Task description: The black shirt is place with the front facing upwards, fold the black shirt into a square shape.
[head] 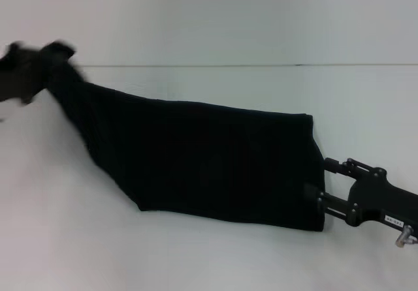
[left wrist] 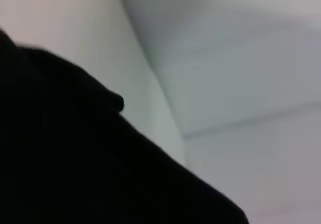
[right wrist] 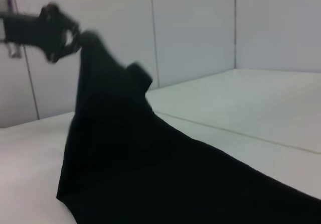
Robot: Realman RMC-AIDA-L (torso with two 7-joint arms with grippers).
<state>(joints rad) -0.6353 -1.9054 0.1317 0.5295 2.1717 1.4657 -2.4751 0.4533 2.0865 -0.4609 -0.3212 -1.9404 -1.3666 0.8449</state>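
Note:
The black shirt point(head: 209, 160) is stretched into a long band across the white table point(head: 196, 258). Its left end is lifted off the surface, and my left gripper point(head: 49, 59) is shut on that raised end at the far left. The right wrist view shows this gripper point(right wrist: 75, 40) holding the cloth up, with the shirt point(right wrist: 150, 174) sloping down from it. My right gripper point(head: 320, 196) sits low at the shirt's right edge, open near the corner nearest me. Black cloth point(left wrist: 75, 158) fills the lower part of the left wrist view.
The table's far edge point(head: 261, 64) meets a pale wall behind the shirt. White tabletop lies in front of the shirt and to its right.

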